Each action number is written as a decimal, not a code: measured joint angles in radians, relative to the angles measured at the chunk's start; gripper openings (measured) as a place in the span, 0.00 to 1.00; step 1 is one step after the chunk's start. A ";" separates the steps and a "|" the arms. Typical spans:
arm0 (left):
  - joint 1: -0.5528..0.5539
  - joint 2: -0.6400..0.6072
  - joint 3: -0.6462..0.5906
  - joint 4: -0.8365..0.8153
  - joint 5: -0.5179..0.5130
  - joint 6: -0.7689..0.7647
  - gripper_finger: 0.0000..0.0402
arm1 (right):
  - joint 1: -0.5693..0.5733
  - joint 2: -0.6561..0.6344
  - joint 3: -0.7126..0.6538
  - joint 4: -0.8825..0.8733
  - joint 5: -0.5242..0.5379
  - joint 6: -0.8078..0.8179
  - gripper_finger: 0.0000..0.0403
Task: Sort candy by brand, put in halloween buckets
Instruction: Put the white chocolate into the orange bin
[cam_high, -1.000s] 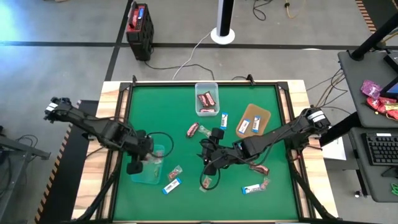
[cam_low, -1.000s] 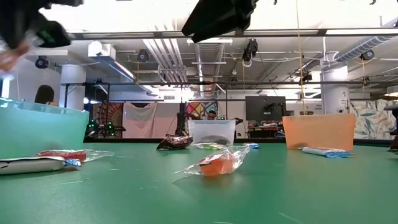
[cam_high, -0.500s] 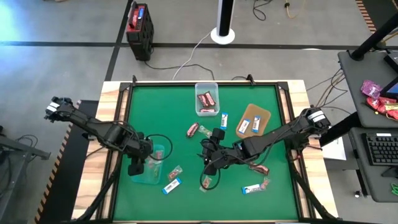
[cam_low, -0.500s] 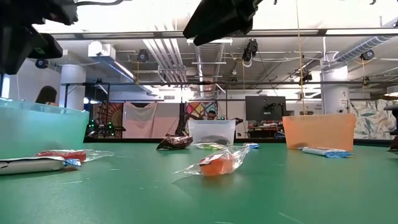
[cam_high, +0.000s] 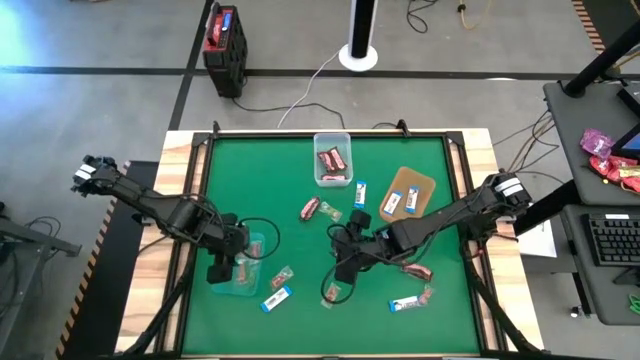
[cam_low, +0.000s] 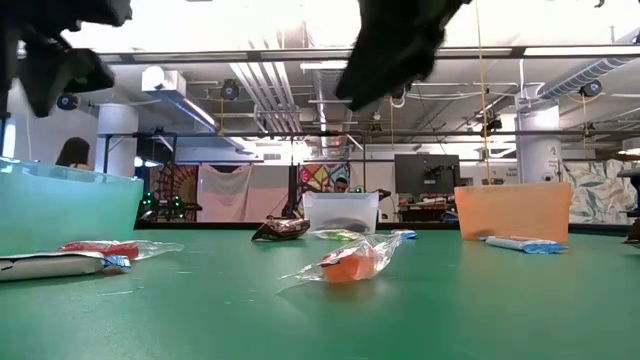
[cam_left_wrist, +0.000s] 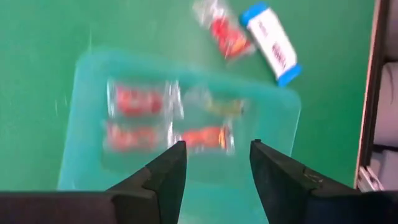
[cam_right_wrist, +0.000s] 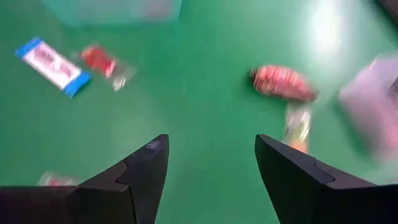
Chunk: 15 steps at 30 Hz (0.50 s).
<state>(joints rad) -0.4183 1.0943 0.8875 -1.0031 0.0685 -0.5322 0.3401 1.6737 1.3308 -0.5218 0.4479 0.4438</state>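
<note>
My left gripper (cam_high: 222, 268) (cam_left_wrist: 214, 165) hangs open over the teal tub (cam_high: 250, 286) (cam_left_wrist: 292, 124) at the table's left, touching nothing. Several clear-pinkish candies (cam_left_wrist: 140, 99) lie flat inside the tub. My right gripper (cam_high: 342, 268) (cam_right_wrist: 211, 168) is open above the bare mat near the table's middle. Loose candy lies on the mat: a dark red piece (cam_high: 310, 208) (cam_right_wrist: 283, 81), a blue-and-white piece (cam_high: 277, 298) (cam_right_wrist: 53, 62), a clear-pinkish piece (cam_high: 282, 277) (cam_right_wrist: 102, 65), and another clear piece (cam_high: 333, 292) (cam_low: 352, 262). The clear tub (cam_high: 333, 137) holds dark red pieces, and the brown tray (cam_high: 420, 185) holds two blue ones.
More candy lies near the table's right front: a blue piece (cam_high: 405, 304) and a dark red piece (cam_high: 418, 272). A blue piece (cam_high: 360, 193) lies left of the brown tray. A black-and-red box (cam_high: 224, 40) stands on the floor beyond the table.
My left gripper has opened above the teal tub; the pinkish candy seen at its fingers a second ago is gone from them. My right gripper has shifted a little toward the table's right edge and down, staying open.
</note>
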 joint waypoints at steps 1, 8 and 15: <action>0.000 0.000 0.000 0.025 -0.012 0.024 0.40 | 0.000 0.000 0.000 -0.030 -0.027 0.038 0.58; 0.000 0.000 0.000 0.222 -0.122 0.264 0.40 | 0.014 -0.001 0.000 -0.275 -0.254 0.297 0.58; 0.001 0.000 0.000 0.385 -0.176 0.506 0.40 | 0.087 -0.002 0.000 -0.592 -0.310 0.437 0.58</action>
<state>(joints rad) -0.4171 1.0943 0.8875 -0.6183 -0.1080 -0.0260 0.4272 1.6722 1.3303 -1.1142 0.1375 0.8813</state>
